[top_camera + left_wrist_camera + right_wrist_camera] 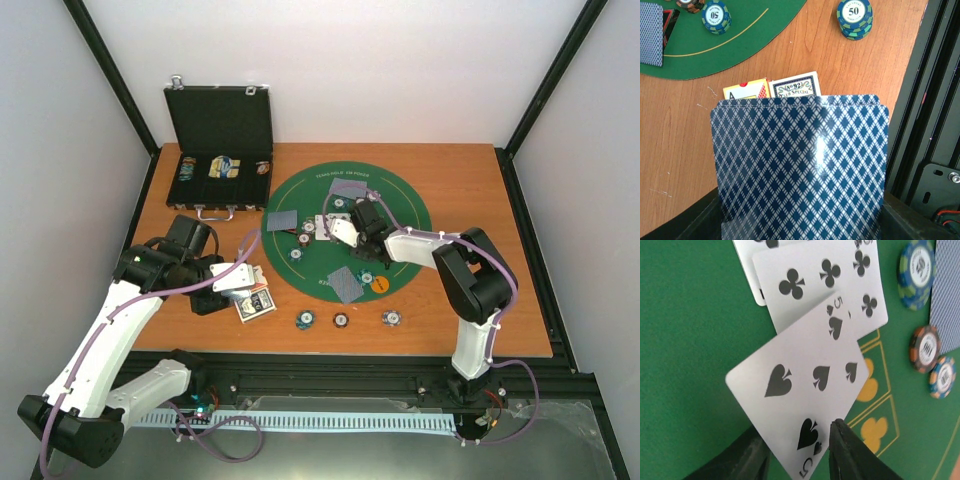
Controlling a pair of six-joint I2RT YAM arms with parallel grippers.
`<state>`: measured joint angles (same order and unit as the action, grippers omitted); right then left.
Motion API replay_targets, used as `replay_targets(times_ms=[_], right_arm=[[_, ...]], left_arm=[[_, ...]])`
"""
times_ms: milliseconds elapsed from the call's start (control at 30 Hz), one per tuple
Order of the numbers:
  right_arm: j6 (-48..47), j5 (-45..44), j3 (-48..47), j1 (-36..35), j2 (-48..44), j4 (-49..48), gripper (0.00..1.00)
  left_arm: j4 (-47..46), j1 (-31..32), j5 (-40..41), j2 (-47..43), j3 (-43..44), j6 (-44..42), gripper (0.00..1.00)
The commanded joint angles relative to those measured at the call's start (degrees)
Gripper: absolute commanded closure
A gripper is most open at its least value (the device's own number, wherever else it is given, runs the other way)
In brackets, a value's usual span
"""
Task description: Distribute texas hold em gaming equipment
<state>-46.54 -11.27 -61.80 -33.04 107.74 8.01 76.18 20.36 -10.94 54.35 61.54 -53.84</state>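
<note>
Green felt mat [400,205] is the landmark for every place here. At its middle the right gripper [345,228] sits low with its jaws part-way apart, wider than a card is thick. The five of spades [805,405] slants up between them, one corner down by the fingertips. Whether either pad bears on it I cannot tell; I judge it loose rather than pinched.

The card's long axis runs slantwise from the fingers toward two more face-up cards. In the wrist view its far end covers the near edge of a clubs card [825,287], and a third card [747,270] shows only an edge beyond. That makes three face-up cards at the mat's centre. The right arm is plainly the nearer, so the coming move likely needs a retreat without dragging the card.

Just off the mat's near-left edge, the left gripper [800,232] is clamped on the deck of blue-backed cards [800,165], above a card box [795,86].

From above I count:
- three face-down lots [350,188] on the mat
- three chip stacks [341,320] just off its near edge
- about four loose chips [303,238] left of its centre
- one orange disc [380,285] on its near part
</note>
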Motion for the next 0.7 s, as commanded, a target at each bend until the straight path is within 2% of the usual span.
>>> replay_targets(times_ms=[0,133,200,233,333,667], right_arm=[[3.5,1.2,-2.1,0.5,1.2,4.3,0.63],[6.3,4.4,-3.9,0.8,1.6,8.2,0.62],[7.9,6.4,-5.1,1.2,1.3,10.2,0.46],[8.8,7.4,-6.2,1.5,1.2,11.7,0.42],[11.4,8.9,-7.8,2.1,0.8,14.4,0.41],[14.4,11.0,-5.9,1.9,-0.2,12.8,0.43]], left_arm=[[0.1,-0.1,-0.8,-0.7,1.0,-0.9,0.84],[0.4,-0.1,-0.5,-1.1,1.0,-1.2,0.84],[0.4,-0.1,-0.6,-1.1,1.1,-1.3,0.84],[0.4,-0.1,-0.6,-1.0,1.2,-1.3,0.84],[0.4,-0.1,-0.7,-0.9,1.3,-1.3,0.84],[0.4,-0.1,-0.8,-1.2,1.2,-1.2,0.84]])
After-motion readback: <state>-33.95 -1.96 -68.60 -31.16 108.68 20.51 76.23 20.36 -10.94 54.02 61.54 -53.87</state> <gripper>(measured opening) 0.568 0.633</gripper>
